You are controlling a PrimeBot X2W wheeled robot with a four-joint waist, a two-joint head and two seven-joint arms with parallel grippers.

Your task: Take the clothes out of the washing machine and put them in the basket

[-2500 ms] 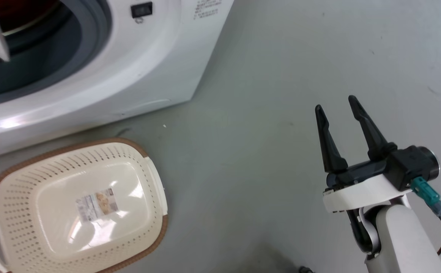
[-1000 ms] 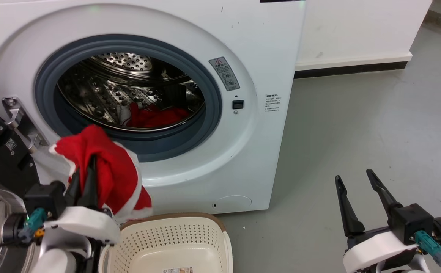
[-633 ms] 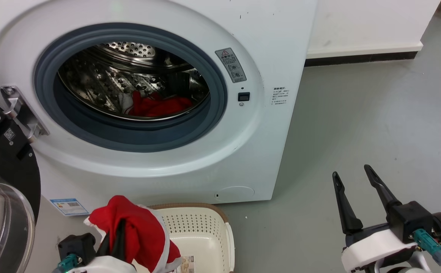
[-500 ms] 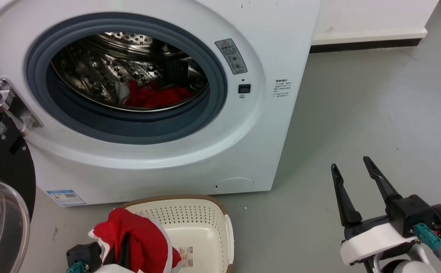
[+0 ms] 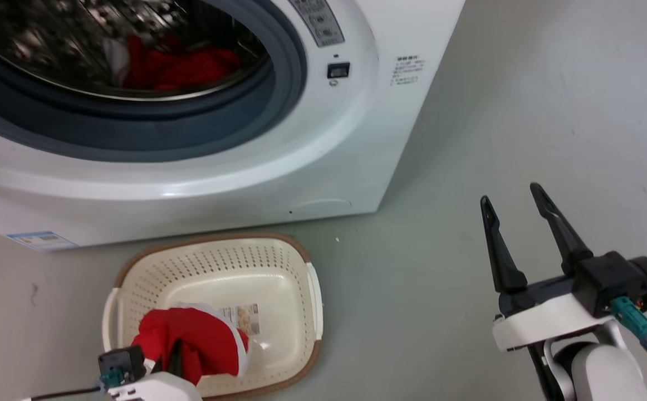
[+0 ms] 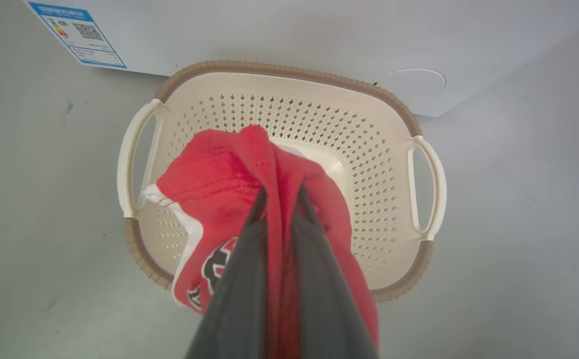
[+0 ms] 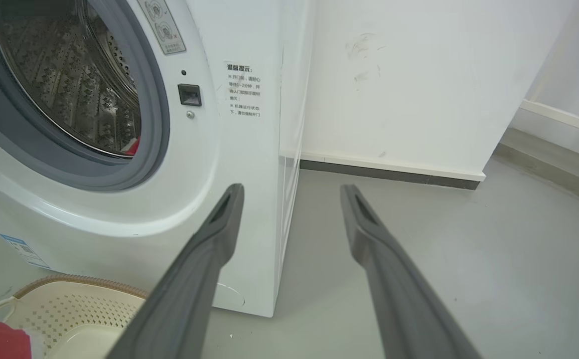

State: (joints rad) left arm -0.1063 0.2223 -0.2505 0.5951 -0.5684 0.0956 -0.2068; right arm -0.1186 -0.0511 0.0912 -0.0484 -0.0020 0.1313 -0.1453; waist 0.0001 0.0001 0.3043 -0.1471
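Left gripper (image 6: 279,192) is clamped on a red garment (image 6: 219,184), which hangs over the near-left part of the basket (image 6: 289,70). Right gripper (image 5: 508,193) is spread wide and empty, well right of basket. Washer (image 5: 323,139) stands just behind basket. More red clothes (image 5: 184,64) lie inside it.
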